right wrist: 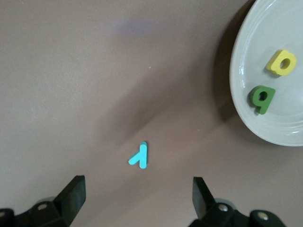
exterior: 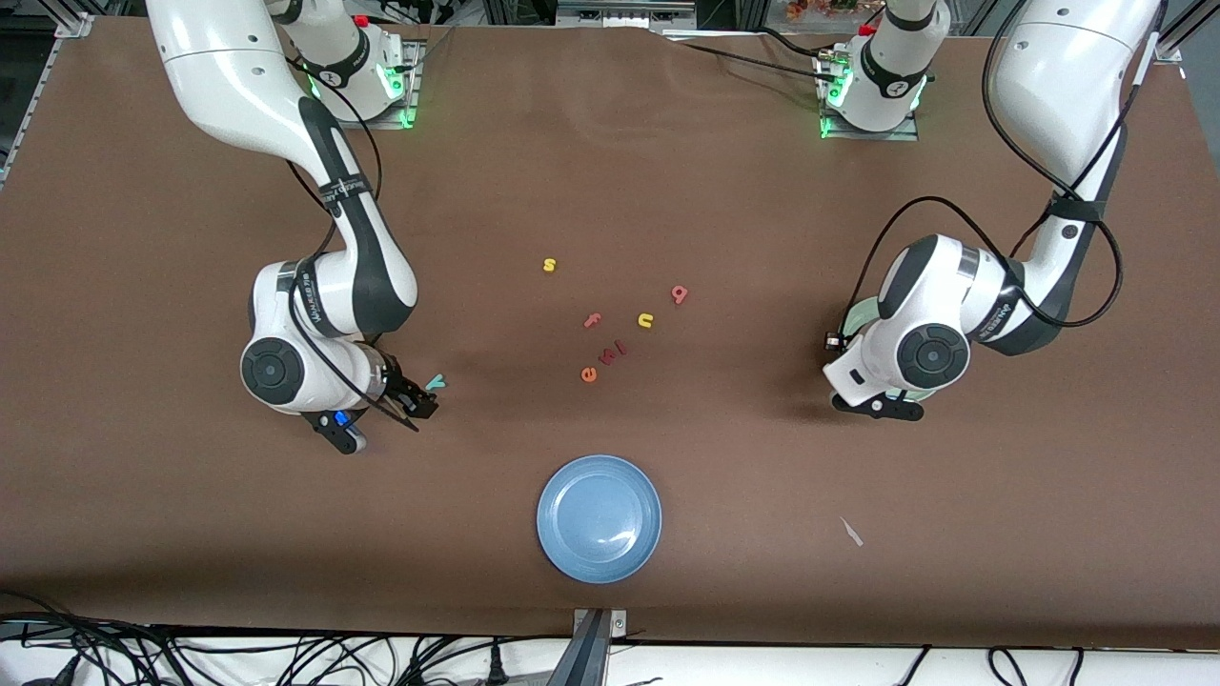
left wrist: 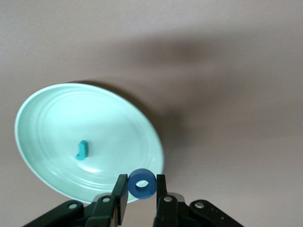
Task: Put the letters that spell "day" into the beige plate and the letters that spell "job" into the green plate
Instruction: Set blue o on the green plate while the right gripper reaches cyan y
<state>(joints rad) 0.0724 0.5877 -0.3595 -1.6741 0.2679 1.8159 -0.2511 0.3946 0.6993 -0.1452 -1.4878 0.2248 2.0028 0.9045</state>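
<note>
My left gripper [left wrist: 142, 185] is shut on the blue ring-shaped o [left wrist: 142, 182] and hangs over the rim of the green plate [left wrist: 52, 118]. A teal j [left wrist: 83, 150] lies in that plate. In the front view the left arm hides most of the green plate [exterior: 861, 312]. My right gripper [right wrist: 137, 195] is open low over the bare table, with the teal y [right wrist: 139, 156] just ahead of its fingers. The beige plate [right wrist: 284, 130] beside it holds the yellow a [right wrist: 282, 62] and the green d [right wrist: 261, 99]. The red-pink b [exterior: 680, 293] lies mid-table.
Loose letters lie mid-table: a yellow s [exterior: 549, 265], a pink f [exterior: 592, 320], a yellow u [exterior: 645, 320], an orange e [exterior: 589, 374] and small red pieces [exterior: 611, 353]. A blue plate [exterior: 599, 517] sits nearer the front camera. A white scrap [exterior: 851, 531] lies toward the left arm's end.
</note>
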